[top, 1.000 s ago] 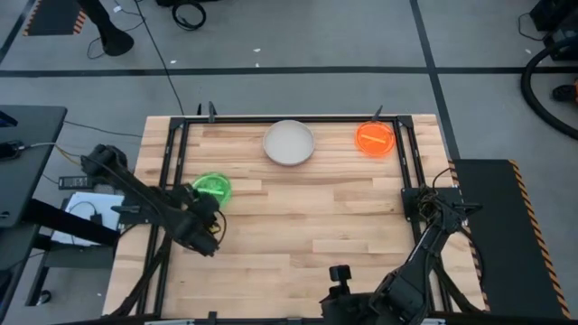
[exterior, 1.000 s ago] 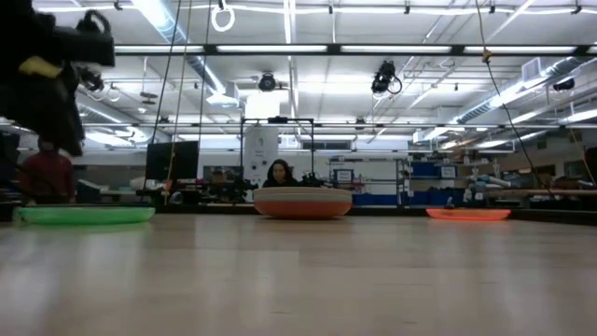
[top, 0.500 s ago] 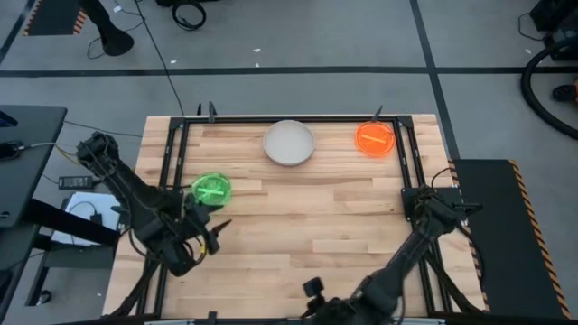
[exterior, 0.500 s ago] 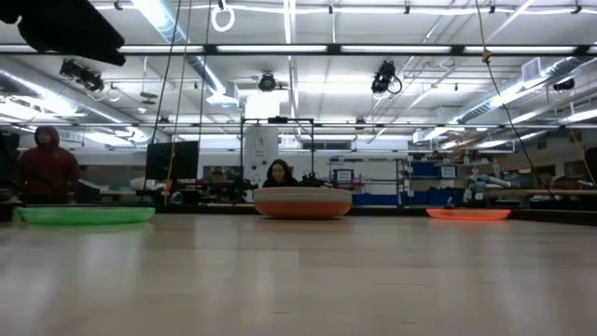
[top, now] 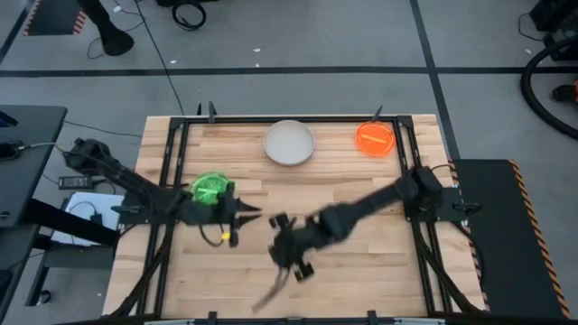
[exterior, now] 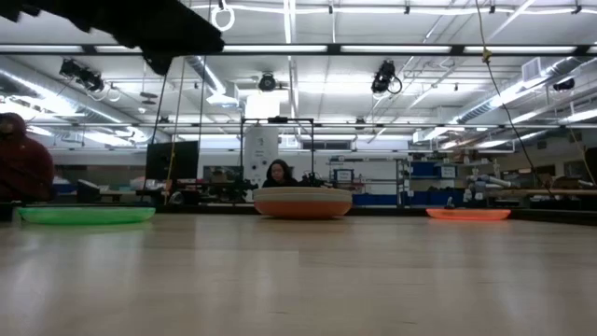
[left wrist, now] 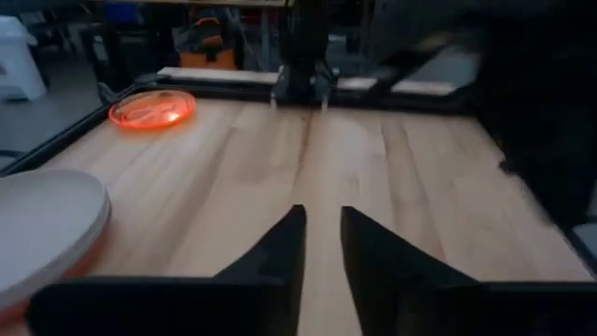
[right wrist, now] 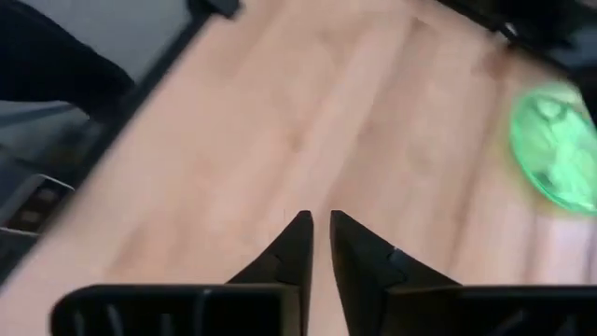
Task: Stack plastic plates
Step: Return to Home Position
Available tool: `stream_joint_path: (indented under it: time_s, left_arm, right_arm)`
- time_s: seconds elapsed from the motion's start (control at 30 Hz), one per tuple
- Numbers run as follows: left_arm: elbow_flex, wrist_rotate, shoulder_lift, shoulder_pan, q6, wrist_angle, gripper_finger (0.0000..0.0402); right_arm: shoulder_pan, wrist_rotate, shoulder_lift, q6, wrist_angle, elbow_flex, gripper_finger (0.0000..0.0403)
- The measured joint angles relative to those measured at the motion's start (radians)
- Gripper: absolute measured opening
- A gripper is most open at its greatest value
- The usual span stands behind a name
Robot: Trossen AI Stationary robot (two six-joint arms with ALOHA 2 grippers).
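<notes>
Plastic plates (top: 289, 143), green (top: 212, 189), orange (top: 375, 138), unlabelled

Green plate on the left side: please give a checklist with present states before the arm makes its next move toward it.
1. Green plate lies flat on the table, nothing on top of it: ok.
2. Left end effector holds nothing, fingers nearly together: ok.
3. Left end effector is lined up with the green plate: not ok; it points away, beside the plate.
4. Right end effector holds nothing: ok.
5. Both arms are well apart: not ok; both reach the table's middle.
6. White plate and orange plate at the far edge are untouched: ok.
</notes>
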Motion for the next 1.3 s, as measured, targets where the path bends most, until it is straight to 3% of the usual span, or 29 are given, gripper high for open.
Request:
stream_joint_path:
  time_s: [0.13,0.23,0.4,0.7,0.83,1.07,1.3]
  left_arm:
    - [-0.057,0.178,-0.114,0.149,0.055,0.004,0.0042]
    - [-0.107,0.242,-0.224,0.255,0.089,0.006,0.0021]
    - [-0.191,0.247,-0.419,0.351,0.138,0.003,0.001]
    - [-0.238,0.249,-0.706,0.334,0.186,-0.126,0.0026]
    - [-0.238,0.246,-0.782,0.352,0.234,-0.195,0.0027]
    - [-0.305,0.243,-0.856,0.457,0.219,-0.107,0.0027]
    - [-0.379,0.244,-0.955,0.478,0.208,-0.025,0.0027]
  right_arm:
    - [-0.115,-0.054,-0.086,-0.023,0.047,-0.098,0.0025]
    - [-0.195,-0.083,-0.176,-0.041,0.155,-0.222,0.0011]
    - [-0.307,-0.126,-0.347,-0.039,0.397,-0.48,0.0007]
    - [-0.445,-0.125,-0.656,0.028,0.799,-0.909,0.0012]
    - [-0.506,-0.13,-0.781,0.043,0.872,-1.039,0.0012]
    - [-0.652,-0.223,-0.942,0.127,0.911,-1.217,0.0012]
    - [-0.665,-0.168,-1.161,0.109,1.083,-1.449,0.001]
